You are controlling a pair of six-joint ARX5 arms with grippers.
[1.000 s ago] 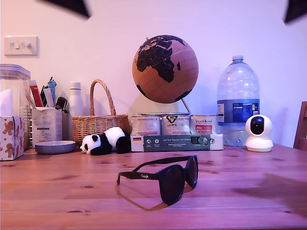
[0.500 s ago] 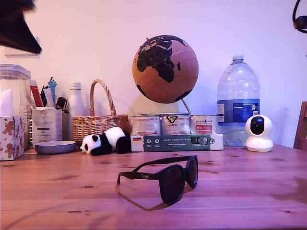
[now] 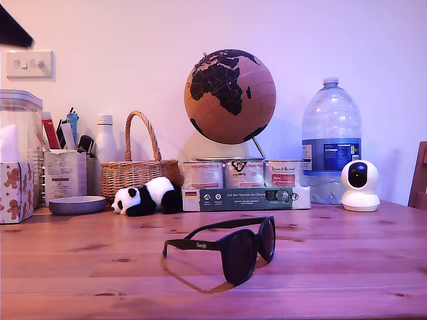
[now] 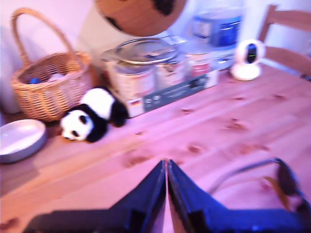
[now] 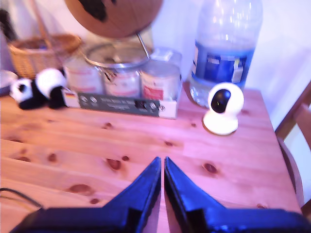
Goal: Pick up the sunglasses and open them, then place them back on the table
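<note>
The dark sunglasses [image 3: 237, 252] stand on the wooden table [image 3: 333, 267] near its front middle in the exterior view, both arms unfolded and white lettering on the nearer arm. No gripper touches them. My first gripper [image 4: 166, 165] hangs above the table [image 4: 218, 121] with its fingers pressed together and nothing between them; the sunglasses [image 4: 290, 180] lie off to one side of it. My second gripper [image 5: 162, 162] is also shut and empty over bare table [image 5: 146, 136]. In the exterior view only a dark piece of an arm [image 3: 13, 30] shows at the upper left corner.
Along the back stand a wicker basket [image 3: 137, 172], a panda toy [image 3: 143, 198], a globe [image 3: 230, 95] over tins on a box [image 3: 243, 198], a large water bottle [image 3: 331, 140] and a white camera [image 3: 360, 185]. A bowl [image 3: 77, 204] sits at the exterior view's left, a chair [image 3: 420, 177] at its right.
The dark arm parts at the exterior view's top have drawn away: the right one has left the picture, the left one has shrunk into the corner. The sunglasses have not moved.
</note>
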